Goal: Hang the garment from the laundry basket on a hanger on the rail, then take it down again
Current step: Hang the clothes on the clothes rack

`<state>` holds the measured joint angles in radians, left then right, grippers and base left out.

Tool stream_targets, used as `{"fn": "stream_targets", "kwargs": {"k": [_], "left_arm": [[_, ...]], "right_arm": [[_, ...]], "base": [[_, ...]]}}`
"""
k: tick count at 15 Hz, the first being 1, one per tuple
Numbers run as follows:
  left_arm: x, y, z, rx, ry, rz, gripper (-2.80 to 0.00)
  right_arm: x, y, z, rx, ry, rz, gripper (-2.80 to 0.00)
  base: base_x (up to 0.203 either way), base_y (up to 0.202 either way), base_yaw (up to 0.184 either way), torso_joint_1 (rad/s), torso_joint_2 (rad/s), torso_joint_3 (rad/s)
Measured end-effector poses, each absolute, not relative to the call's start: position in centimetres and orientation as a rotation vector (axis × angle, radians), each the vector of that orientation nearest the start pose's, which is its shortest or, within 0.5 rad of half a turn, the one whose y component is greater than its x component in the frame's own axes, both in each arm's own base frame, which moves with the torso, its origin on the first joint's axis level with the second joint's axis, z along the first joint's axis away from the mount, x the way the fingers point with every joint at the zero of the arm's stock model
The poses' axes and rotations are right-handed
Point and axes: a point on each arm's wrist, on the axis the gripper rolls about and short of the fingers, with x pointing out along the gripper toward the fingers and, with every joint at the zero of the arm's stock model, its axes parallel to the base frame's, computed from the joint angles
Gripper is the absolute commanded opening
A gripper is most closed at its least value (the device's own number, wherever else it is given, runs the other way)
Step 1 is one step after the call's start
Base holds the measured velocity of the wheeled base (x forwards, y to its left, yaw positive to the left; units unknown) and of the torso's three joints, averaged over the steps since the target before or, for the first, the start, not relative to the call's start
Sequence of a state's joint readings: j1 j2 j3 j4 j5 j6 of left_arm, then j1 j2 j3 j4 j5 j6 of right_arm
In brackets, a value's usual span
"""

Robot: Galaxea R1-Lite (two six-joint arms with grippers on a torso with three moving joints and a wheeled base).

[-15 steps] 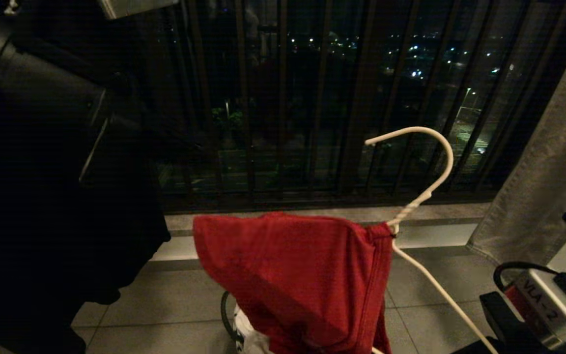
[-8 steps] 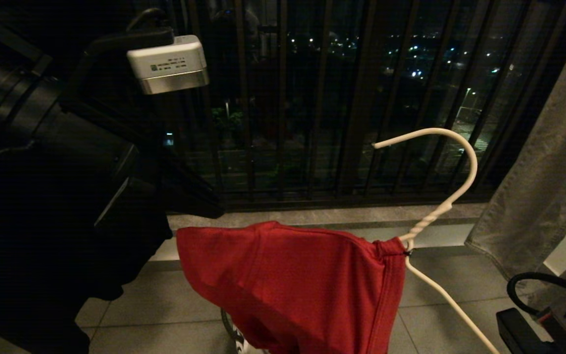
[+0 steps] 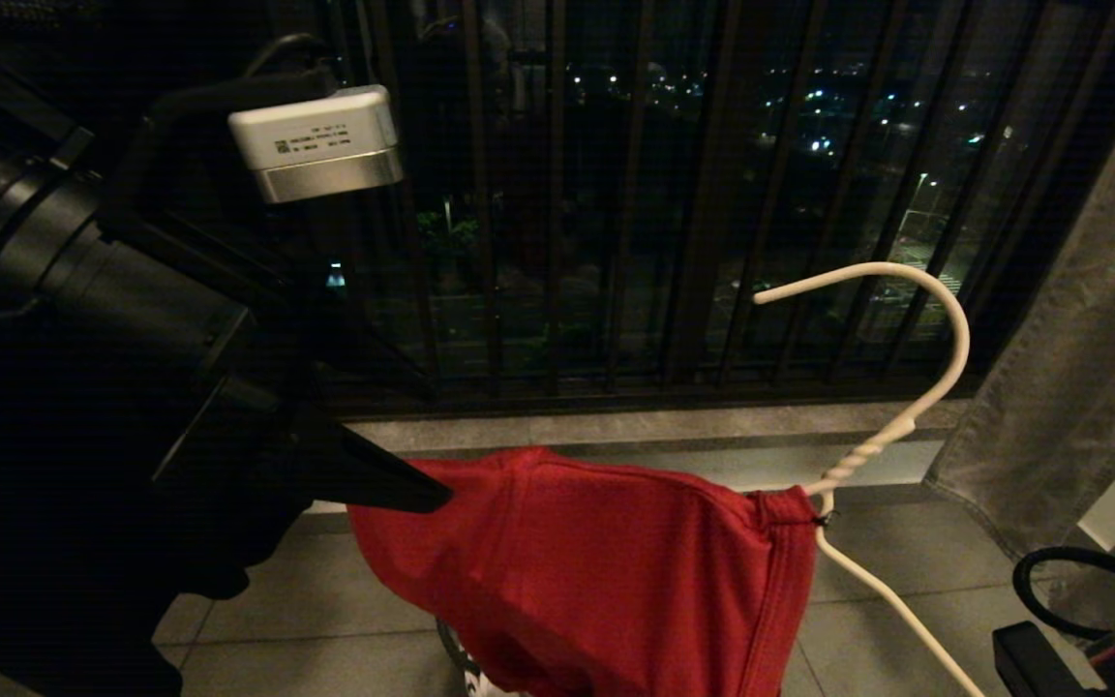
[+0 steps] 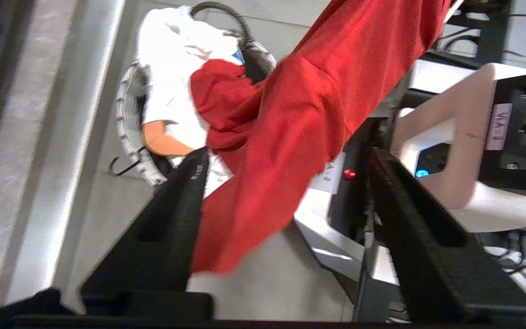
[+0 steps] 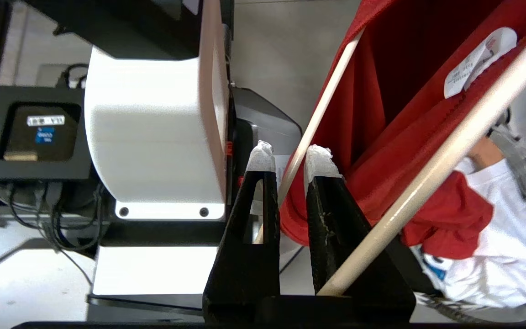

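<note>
Head view: red short-sleeved T-shirt [image 3: 606,571] draped on thin white wire hanger [image 3: 891,426], above the basket; left gripper [image 4: 286,169] released, right gripper [image 5: 289,157] pinching the wire. Dressing step; next, the left gripper closing on the shirt again.

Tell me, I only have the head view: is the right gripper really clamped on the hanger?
Observer: Yes. The right wrist view shows the right gripper shut on the hanger, its thin wire between the fingertips.
Operator: And the other arm?
Observer: Open. The left gripper has its fingers wide apart, with the garment hanging between them, unpinched.
Operator: Is the garment clear of the basket?
Observer: No. Its lower end lies in the laundry basket on a white cloth.
</note>
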<state>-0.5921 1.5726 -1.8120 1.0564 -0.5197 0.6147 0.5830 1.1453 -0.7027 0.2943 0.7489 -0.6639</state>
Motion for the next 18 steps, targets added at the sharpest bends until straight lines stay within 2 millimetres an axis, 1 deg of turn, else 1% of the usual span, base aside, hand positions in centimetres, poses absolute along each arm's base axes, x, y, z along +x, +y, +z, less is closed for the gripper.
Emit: {"fn": "stream_targets", "kwargs": {"k": [6,9,14,16,18], "left_arm": [[18.7,-14.0,33.9,0.527,0.502,-1.329,0.0],[19.8,-15.1,33.8,0.504,0.493,-1.379,0.0],[21.6,-17.0,32.5,0.483,0.53,-1.44,0.0],[22.2,-17.1,32.0,0.475,0.548,-1.436,0.0],[22.4,-17.0,31.8,0.472,0.559,-1.432,0.0]], "right_arm": [[10.2,8.4,19.8,-0.511,0.303,1.473,-2.8],[10.1,8.4,19.6,-0.517,0.303,1.472,-2.8],[10.2,8.2,19.4,-0.561,0.299,1.437,-2.8],[10.3,8.0,19.3,-0.571,0.284,1.418,-2.8],[10.6,7.5,19.4,-0.592,0.259,1.38,-2.8]], "base": [[0.0,0.0,0.0,0.0,0.0,0.0],[0.0,0.0,0.0,0.0,0.0,0.0],[0.0,0.0,0.0,0.0,0.0,0.0],[0.0,0.0,0.0,0.0,0.0,0.0],[0.0,0.0,0.0,0.0,0.0,0.0]]}}
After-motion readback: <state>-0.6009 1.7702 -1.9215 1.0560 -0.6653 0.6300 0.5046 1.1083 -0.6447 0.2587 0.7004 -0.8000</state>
